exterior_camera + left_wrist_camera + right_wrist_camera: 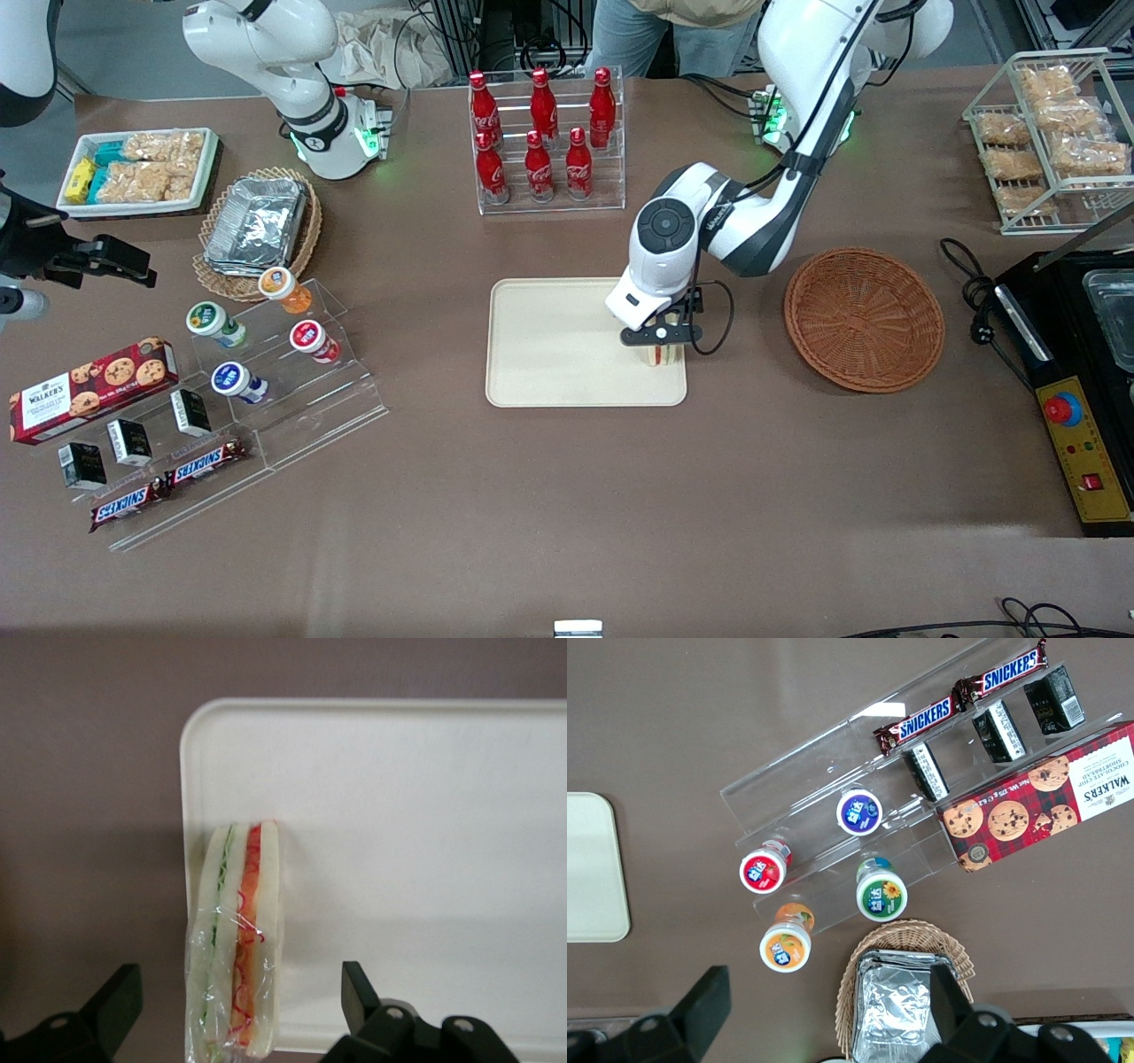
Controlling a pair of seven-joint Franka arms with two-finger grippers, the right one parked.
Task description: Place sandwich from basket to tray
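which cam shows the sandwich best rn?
Left wrist view: the sandwich stands on edge on the tray near its rim, filling layers clear, below the open gripper fingers. The front view shows only a sliver under the gripper. The right wrist view misses it.

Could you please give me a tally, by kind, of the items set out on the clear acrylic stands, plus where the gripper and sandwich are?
Red cola bottles: 6
Yogurt cups: 4
Small black boxes: 3
Snickers bars: 2
Walker's cookie box: 1
Total: 16
Gripper: open, raised above the sandwich, which stands on the tray.
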